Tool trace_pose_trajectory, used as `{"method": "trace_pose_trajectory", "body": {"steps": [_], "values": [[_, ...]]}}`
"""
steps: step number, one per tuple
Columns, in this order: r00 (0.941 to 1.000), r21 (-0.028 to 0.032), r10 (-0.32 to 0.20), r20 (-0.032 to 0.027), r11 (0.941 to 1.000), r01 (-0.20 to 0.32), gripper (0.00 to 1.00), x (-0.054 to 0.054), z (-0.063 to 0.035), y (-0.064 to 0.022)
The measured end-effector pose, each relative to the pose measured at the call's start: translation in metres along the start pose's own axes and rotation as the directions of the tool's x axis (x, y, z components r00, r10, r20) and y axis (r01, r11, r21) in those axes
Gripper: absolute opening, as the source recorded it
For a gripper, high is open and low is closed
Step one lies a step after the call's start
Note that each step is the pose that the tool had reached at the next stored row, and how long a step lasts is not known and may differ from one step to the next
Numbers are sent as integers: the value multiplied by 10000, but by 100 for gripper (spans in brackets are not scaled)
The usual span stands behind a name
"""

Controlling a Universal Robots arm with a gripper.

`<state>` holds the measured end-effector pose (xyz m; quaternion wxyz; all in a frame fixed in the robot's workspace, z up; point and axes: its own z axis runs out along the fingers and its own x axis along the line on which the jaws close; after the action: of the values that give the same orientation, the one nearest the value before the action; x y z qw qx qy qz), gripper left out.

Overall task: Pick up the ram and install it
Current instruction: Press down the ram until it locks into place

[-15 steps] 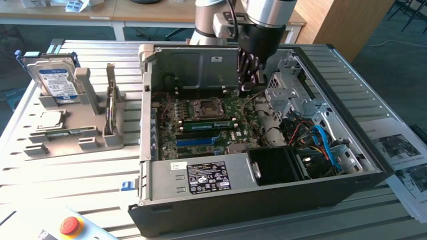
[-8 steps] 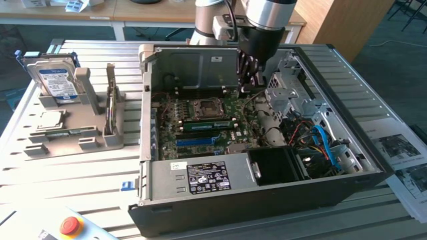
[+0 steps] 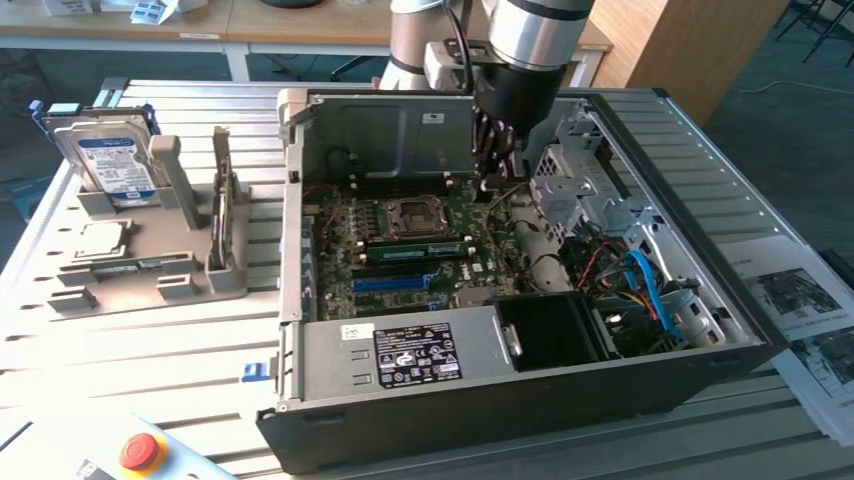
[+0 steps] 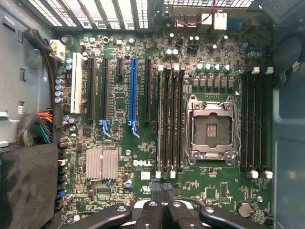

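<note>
Claw (image 3: 497, 172) hangs inside open case (image 3: 441, 390) on slatted table (image 3: 147, 340)

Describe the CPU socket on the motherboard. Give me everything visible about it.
The CPU socket is a square, silver-grey metal frame lying flat on the green motherboard. Its dark centre holds a small patch of fine contacts. No chip or cooler sits on it. A thin metal lever runs along one edge of the frame. It lies between two banks of long black memory slots, inside the open computer case. Nothing touches it from above.
</note>
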<state>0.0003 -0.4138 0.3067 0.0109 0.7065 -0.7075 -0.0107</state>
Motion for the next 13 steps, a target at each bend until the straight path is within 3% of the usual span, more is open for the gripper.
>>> {"method": "trace_pose_trajectory", "body": {"steps": [13], "values": [[10000,4,0,0,10000,0,11,0,185,-5]]}}
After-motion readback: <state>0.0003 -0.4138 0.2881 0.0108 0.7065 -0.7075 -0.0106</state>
